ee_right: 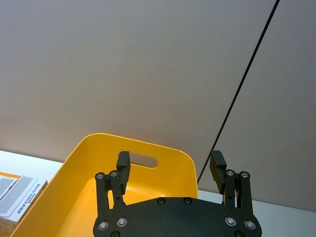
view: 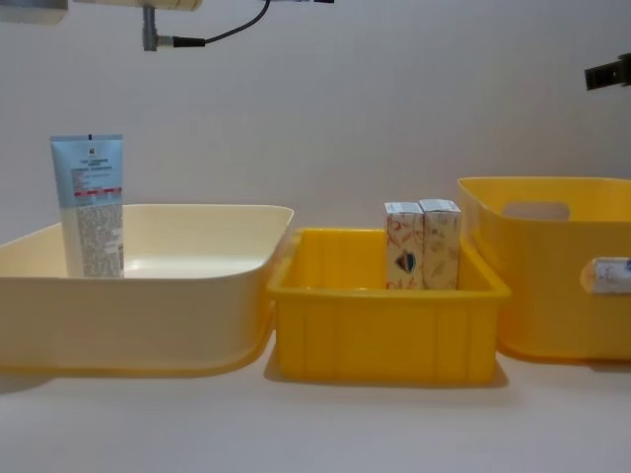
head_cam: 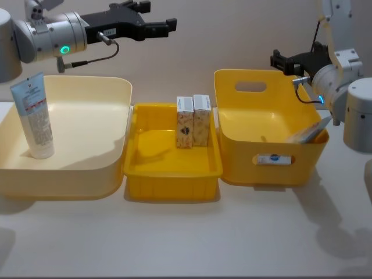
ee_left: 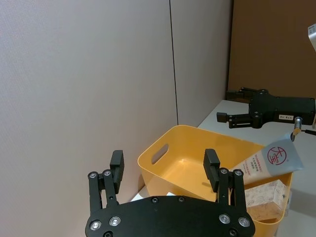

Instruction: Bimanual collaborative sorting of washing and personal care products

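We see the fingers [ee_left: 117,170] of the left gripper [head_cam: 157,24] spread apart, with nothing between them. This gripper hangs high, above the gap between the cream bin [head_cam: 93,93] and the small yellow tray [head_cam: 145,168]. The fingers [ee_right: 123,165] of the right gripper [head_cam: 283,60] are also released and hold nothing; it hovers over the back rim of the deep yellow bin [head_cam: 273,87], on the right.

Going outward to the products: one pale blue tube [head_cam: 34,113] stands upright on its cap in the left part of the cream bin, and its flat end points up. Two small white cartons [head_cam: 193,120] stand upright, touching each other, in the small yellow tray in the middle, near its right wall. In the deep yellow bin, a second tube [ee_left: 271,160] with a red circle logo leans tilted against the right wall, and its flat end rises above the rim. In the left wrist view we see also a patterned carton [ee_left: 264,197] lying low in this bin, beside this tube. All three containers stand side by side on the pale table [head_cam: 186,238].
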Available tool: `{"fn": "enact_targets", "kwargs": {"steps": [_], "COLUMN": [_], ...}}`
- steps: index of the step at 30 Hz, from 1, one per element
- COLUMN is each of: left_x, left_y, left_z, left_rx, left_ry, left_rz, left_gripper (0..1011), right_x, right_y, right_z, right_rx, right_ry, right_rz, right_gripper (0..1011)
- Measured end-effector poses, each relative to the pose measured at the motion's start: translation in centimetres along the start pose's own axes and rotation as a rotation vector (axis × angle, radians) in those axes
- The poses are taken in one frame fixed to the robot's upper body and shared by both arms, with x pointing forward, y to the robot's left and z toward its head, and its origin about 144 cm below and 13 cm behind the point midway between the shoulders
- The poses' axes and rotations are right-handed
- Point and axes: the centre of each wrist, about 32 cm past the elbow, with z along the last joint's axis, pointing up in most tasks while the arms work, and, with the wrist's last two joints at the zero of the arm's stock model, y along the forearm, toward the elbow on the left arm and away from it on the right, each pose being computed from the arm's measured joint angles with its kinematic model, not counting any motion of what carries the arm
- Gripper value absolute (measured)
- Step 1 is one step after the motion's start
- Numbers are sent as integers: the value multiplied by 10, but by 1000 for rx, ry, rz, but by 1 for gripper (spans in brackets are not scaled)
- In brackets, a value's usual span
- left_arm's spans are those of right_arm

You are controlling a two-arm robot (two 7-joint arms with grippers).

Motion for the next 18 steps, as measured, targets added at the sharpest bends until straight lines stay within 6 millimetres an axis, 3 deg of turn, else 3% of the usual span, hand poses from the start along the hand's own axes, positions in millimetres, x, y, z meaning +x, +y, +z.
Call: {"fn": "enact_targets", "kwargs": {"steps": [10,18], "left_x": [0,0], "left_y": [0,0], "left_z": [0,0], "left_rx": [0,0], "left_ry": [0,0], "left_rz": [0,0], "left_gripper": [1003,1003], "right_x": [2,18], "right_y": [-2,-20], "right_z": [1,-7], "right_rx": [25,99], "right_ry": [3,35], "right_rz": [6,16], "right_gripper": [1001,1001]}}
